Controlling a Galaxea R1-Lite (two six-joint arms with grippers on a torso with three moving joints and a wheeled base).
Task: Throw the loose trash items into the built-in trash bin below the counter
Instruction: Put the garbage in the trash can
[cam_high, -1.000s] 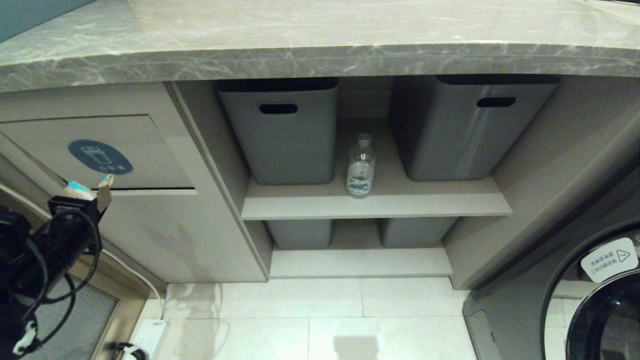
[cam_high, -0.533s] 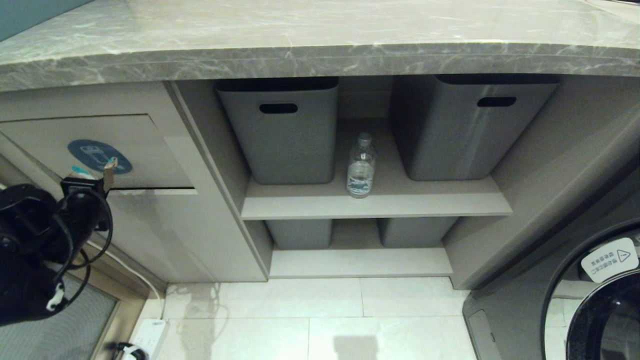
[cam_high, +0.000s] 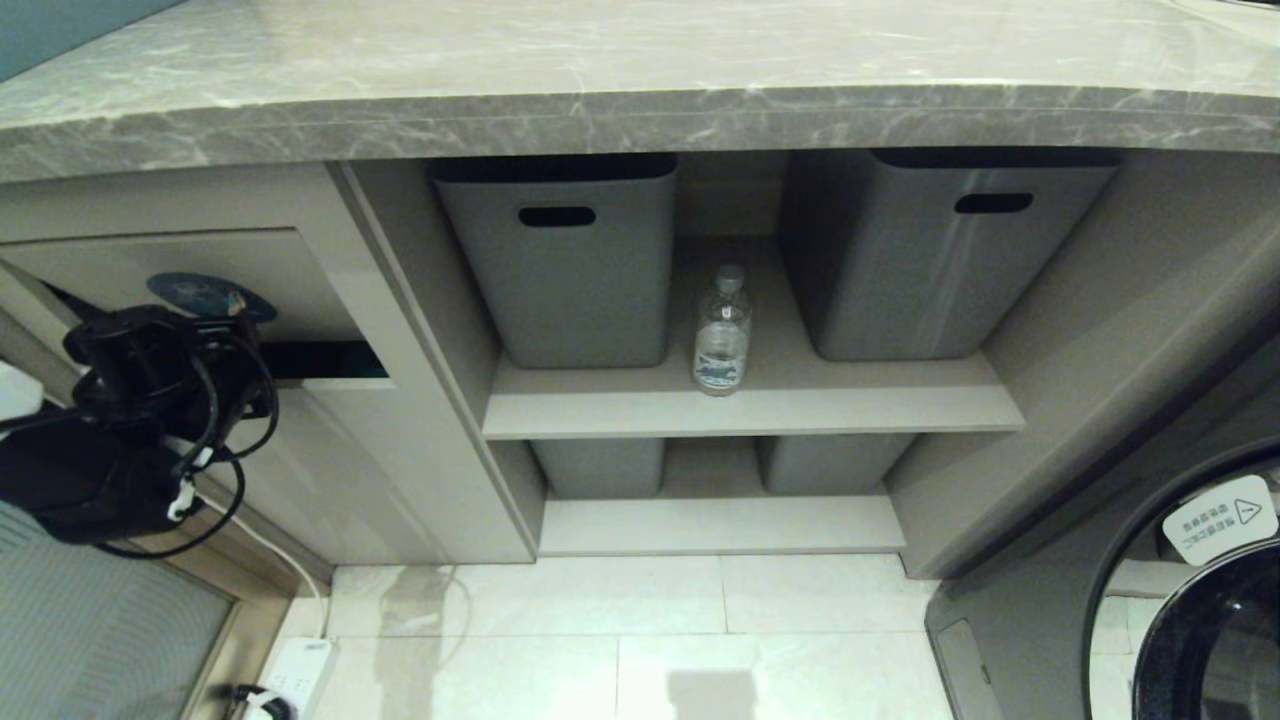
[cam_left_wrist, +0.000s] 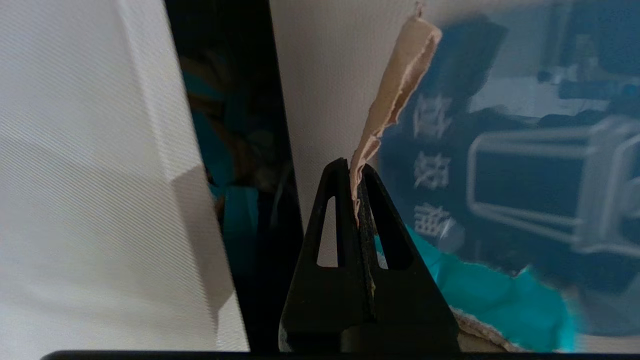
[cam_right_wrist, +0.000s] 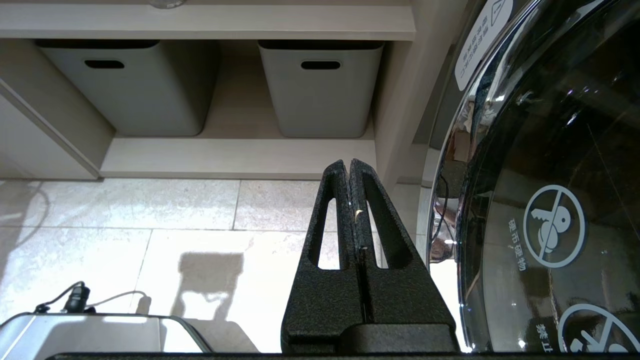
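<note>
Left end effector (cam_left_wrist: 354, 172) clamped on brown paper (cam_left_wrist: 395, 95), pressing against bin flap (cam_high: 250, 270), which tilts inward; right end effector (cam_right_wrist: 350, 167) closed, empty; bottle (cam_high: 722, 335) on shelf (cam_high: 750, 405).

Table (cam_high: 640, 60): polished veined marble, glossy. Flap (cam_high: 290, 275): matt beige laminate, fine weave texture. Tubs (cam_high: 560, 290): smooth matt grey plastic. Bottle (cam_high: 722, 335): clear plastic w/ paper label. Wad (cam_left_wrist: 395, 95): torn brown paper, rough edge. Floor (cam_high: 640, 640): glossy tile.
</note>
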